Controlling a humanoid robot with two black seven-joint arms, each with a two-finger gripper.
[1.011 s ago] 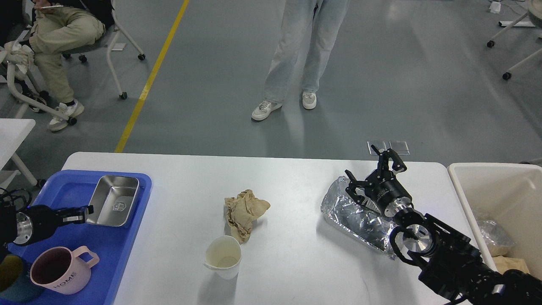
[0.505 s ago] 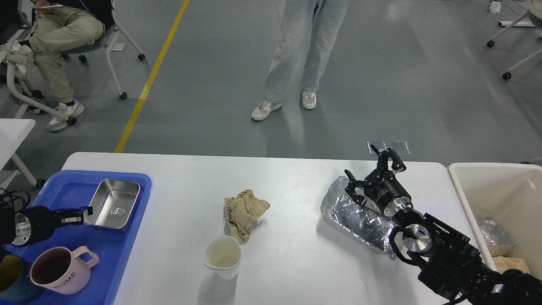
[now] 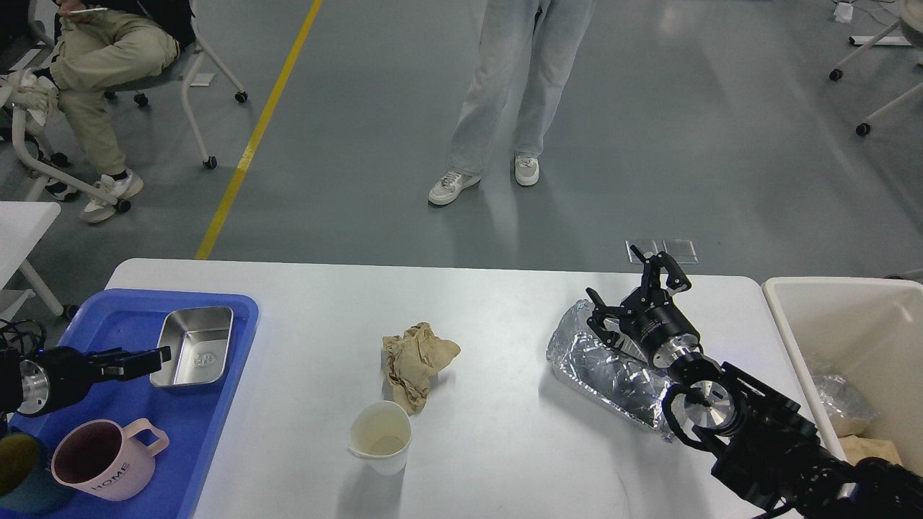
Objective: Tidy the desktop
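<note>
The white desktop [image 3: 505, 317] holds a crumpled brown paper [image 3: 418, 360], a white paper cup [image 3: 380, 436] and a long foil-wrapped package [image 3: 609, 371]. My right gripper [image 3: 634, 290] is open, its fingers spread over the far right end of the foil package. My left gripper [image 3: 160, 354] points right over the blue tray [image 3: 108, 317], with its tip at the left rim of a steel tin [image 3: 198, 346]. It is seen side-on, so I cannot tell whether it grips the rim.
A pink mug [image 3: 101, 461] stands on the tray's near part. A cream bin [image 3: 829, 303] with some trash stands at the table's right end. A person stands beyond the far edge; another sits at the far left.
The steel tin has turned from nearly square to slightly askew with the tray. My left gripper has moved slightly. The right arm has not moved.
</note>
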